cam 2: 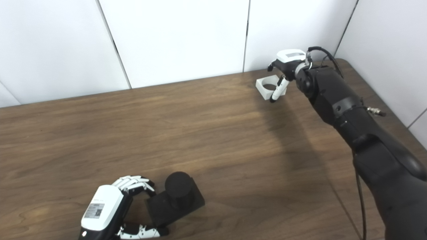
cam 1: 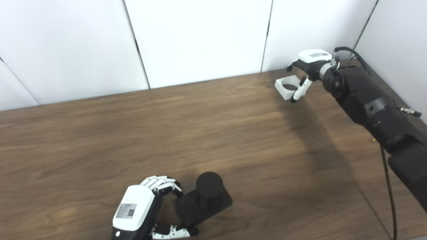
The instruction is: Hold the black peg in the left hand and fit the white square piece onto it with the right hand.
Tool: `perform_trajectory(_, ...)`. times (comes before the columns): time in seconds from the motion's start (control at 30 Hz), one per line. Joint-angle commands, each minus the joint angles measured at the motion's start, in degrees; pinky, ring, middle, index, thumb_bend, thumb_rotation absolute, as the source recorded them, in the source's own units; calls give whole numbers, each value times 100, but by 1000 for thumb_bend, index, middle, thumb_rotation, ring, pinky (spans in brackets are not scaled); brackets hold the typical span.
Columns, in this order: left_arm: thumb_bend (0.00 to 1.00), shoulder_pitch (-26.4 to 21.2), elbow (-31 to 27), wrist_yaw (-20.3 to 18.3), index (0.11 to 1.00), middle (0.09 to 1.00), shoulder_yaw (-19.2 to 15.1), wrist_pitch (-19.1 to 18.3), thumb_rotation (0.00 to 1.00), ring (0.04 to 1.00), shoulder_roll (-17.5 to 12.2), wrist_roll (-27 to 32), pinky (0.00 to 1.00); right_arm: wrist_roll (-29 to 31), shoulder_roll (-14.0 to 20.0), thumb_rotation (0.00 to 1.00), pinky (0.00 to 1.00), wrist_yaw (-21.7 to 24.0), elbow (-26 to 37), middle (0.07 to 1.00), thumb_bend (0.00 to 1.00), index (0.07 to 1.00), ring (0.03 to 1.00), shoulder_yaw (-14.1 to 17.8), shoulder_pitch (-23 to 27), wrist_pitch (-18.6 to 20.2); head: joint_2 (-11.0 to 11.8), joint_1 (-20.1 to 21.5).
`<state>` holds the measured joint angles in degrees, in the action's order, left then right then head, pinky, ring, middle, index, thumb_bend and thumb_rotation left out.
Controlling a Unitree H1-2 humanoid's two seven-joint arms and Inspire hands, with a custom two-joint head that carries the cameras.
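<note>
Near the front edge, left hand (cam 1: pixel 140 210) was clamped around the black peg (cam 1: pixel 204 199); far back, right hand (cam 1: pixel 308 68) hovered, fingers spread, over the white square piece (cam 1: pixel 287 87).

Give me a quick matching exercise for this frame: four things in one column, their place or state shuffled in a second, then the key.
Things:
1. black peg
2. white square piece
3. left hand
4. right hand

Places or states:
A. at the far right of the table, by the wall, round hole facing up
B. fingers curled around the peg's flat base
C. stands upright on a flat black base, near edge
D. reached out over the white piece, fingers on either side of it

Pairs: 1-C, 2-A, 3-B, 4-D
</note>
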<state>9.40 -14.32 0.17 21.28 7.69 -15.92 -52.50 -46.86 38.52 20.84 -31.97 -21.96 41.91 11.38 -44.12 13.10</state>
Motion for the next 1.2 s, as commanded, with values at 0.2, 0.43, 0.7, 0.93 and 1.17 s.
perform_trajectory(0.2, 516, 124, 78, 38, 487, 693, -23, 109, 44, 742, -43, 75, 769, -65, 118, 372, 930, -135, 38, 940, 820, 802, 979, 30, 309, 23, -12, -21)
perform_trajectory(0.43, 516, 134, 82, 92, 487, 687, -46, 194, 43, 731, -19, 107, 759, -33, 96, 360, 925, -166, 56, 934, 820, 795, 976, 39, 273, -28, -19, -34)
perform_trajectory(0.7, 516, 140, 116, 122, 487, 689, -69, 233, 45, 733, -19, 139, 756, -30, 59, 345, 922, -250, -1, 930, 824, 789, 970, 52, 232, -6, -19, -34)
perform_trajectory(0.93, 517, 134, 88, 95, 487, 690, -68, 208, 44, 736, -14, 112, 761, 3, 41, 333, 907, -231, 42, 928, 824, 787, 970, 73, 200, 39, -36, -43)
perform_trajectory(1.17, 517, 132, 122, 183, 487, 687, -80, 244, 44, 731, -5, 105, 748, 2, 46, 328, 914, -105, 72, 936, 804, 787, 982, 50, 193, 96, -46, -52)
